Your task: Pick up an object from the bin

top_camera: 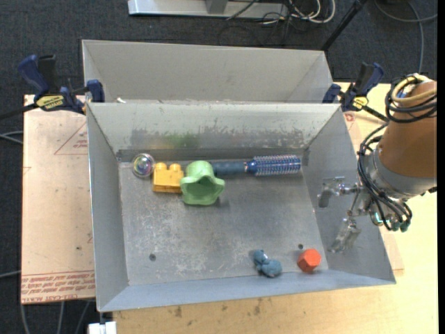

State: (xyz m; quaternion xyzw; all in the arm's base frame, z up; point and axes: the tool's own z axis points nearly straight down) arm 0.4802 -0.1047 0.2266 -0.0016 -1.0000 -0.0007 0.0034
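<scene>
Gripper (336,218) at the right wall of the bin (208,235), fingers spread, nothing between them

Left to right, back row: clear marble (143,164) just beside a yellow block (167,177), which touches a green cup-shaped piece (201,183); a blue brush (259,166) lies along the back wall, its handle end at the green piece. By the front wall sits a blue lump (266,263) with a small orange block (309,259) near it. The orange block is the closest item to the gripper, low and left of the lower finger (343,239) and not touching it. Bare floor between them; back row is well apart
</scene>
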